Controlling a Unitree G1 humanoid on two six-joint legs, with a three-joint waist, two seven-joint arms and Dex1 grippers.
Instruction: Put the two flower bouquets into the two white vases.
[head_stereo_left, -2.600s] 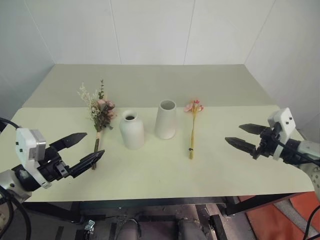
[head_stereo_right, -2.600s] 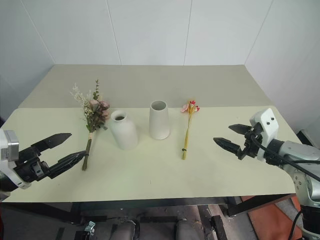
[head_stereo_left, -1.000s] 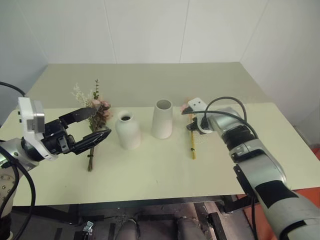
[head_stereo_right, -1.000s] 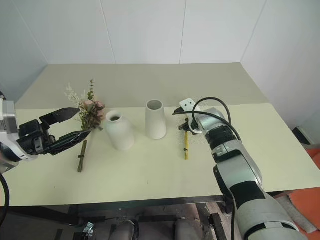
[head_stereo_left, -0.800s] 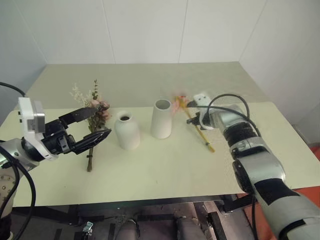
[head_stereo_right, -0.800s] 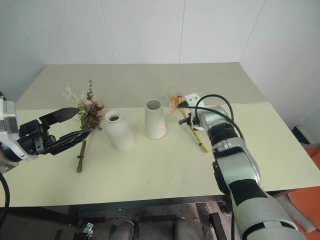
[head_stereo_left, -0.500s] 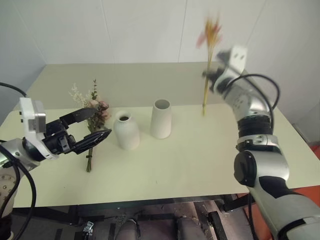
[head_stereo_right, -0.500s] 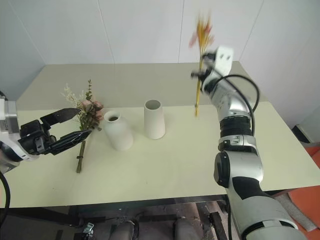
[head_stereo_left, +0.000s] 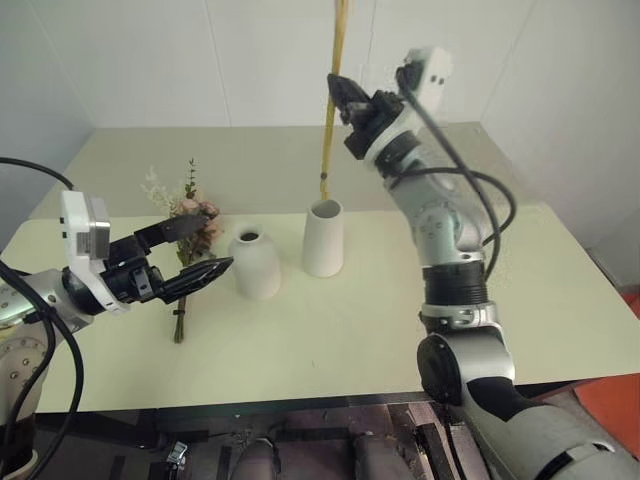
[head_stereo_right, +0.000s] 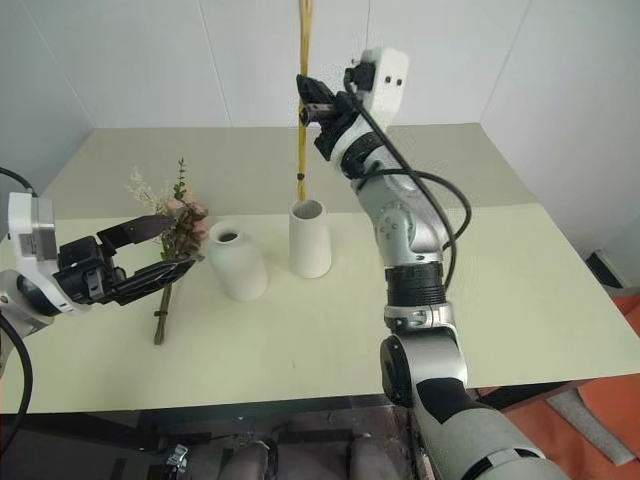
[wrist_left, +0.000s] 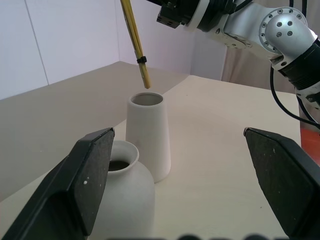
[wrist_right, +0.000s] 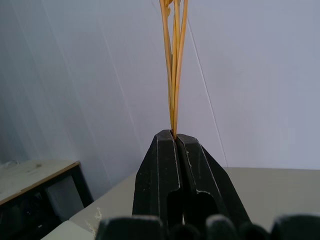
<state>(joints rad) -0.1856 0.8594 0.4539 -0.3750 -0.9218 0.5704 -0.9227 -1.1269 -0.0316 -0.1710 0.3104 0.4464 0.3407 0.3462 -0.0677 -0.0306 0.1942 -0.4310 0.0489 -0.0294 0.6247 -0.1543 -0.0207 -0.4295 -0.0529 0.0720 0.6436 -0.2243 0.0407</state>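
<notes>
The right gripper (head_stereo_left: 337, 87) is pinching the thin yellow-stemmed bunch (head_stereo_left: 334, 100) upright, its stem ends hanging just above the tall vase (head_stereo_left: 324, 238); the left gripper (head_stereo_left: 205, 252) is gaping wide, empty, beside the short vase (head_stereo_left: 255, 263).

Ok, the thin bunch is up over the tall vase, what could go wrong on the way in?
The thin bouquet hangs with its stem tips just above the tall vase; lowered off-line, they could catch the rim and tip it. The right gripper pinches the stems high up, so they may swing. The short vase stands close beside it.
</notes>
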